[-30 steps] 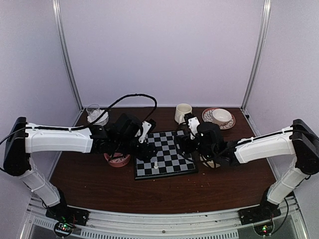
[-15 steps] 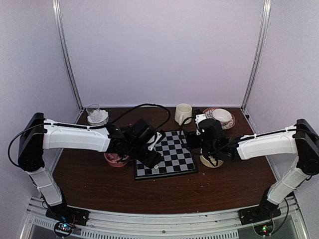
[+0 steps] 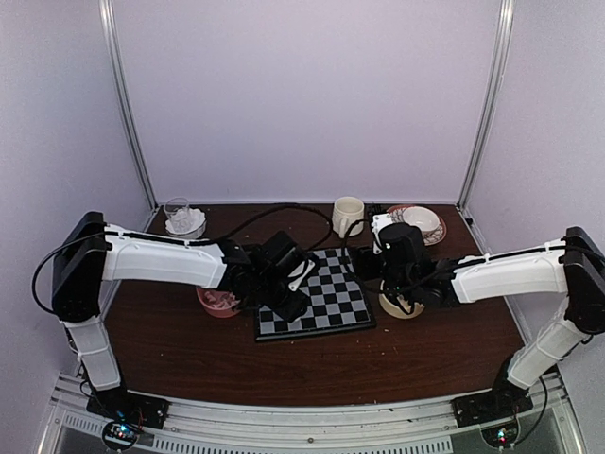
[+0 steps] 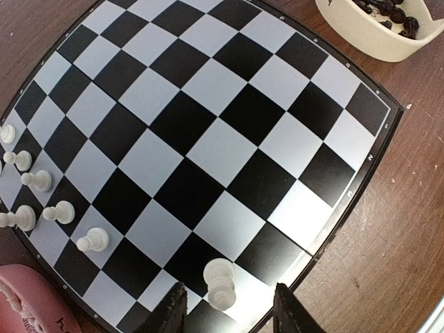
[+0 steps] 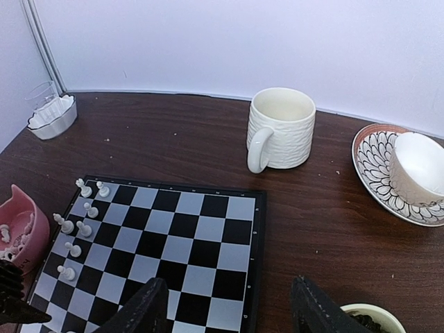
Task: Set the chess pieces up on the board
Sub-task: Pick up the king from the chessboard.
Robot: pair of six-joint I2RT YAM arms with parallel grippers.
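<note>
The left arm (image 3: pixel 161 263) stretches rightward over the board (image 3: pixel 342 295), which lies on the counter (image 3: pixel 189 352). The left gripper (image 4: pixel 229 316) is spread apart astride one white piece (image 4: pixel 220 283) by the near left corner. The right gripper (image 5: pixel 232 309) hangs spread wide near the board's right edge. Eight white chess pieces (image 4: pixel 61 211) stand on the board.

Most of the board (image 4: pixel 208 149) lies bare; white pieces (image 4: pixel 92 240) crowd one edge.
</note>
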